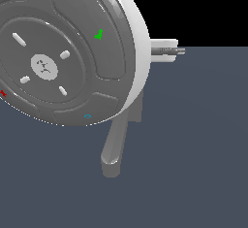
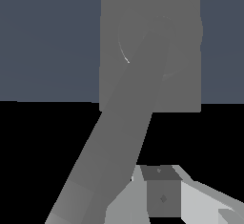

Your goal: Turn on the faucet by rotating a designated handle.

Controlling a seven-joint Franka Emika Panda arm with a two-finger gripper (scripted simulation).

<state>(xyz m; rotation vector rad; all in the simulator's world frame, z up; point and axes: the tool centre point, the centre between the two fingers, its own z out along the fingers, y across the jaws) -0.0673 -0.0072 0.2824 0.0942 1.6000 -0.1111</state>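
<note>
Wrist view shows the faucet (image 2: pixel 150 82) close below, spout (image 2: pixel 114 137) toward the gripper (image 2: pixel 164 197); its jaws I cannot tell. Still approaching, I judge; the handle is hidden, so next it must be found.

Flat, even, shadowless render light; soft, low-resolution edges.

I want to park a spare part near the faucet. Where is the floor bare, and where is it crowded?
In the exterior view the floor is bare on the view's right of the spout and below its blunt end. It is crowded toward the view's upper left, where the robot arm fills the picture and hides the rest of the faucet.
</note>
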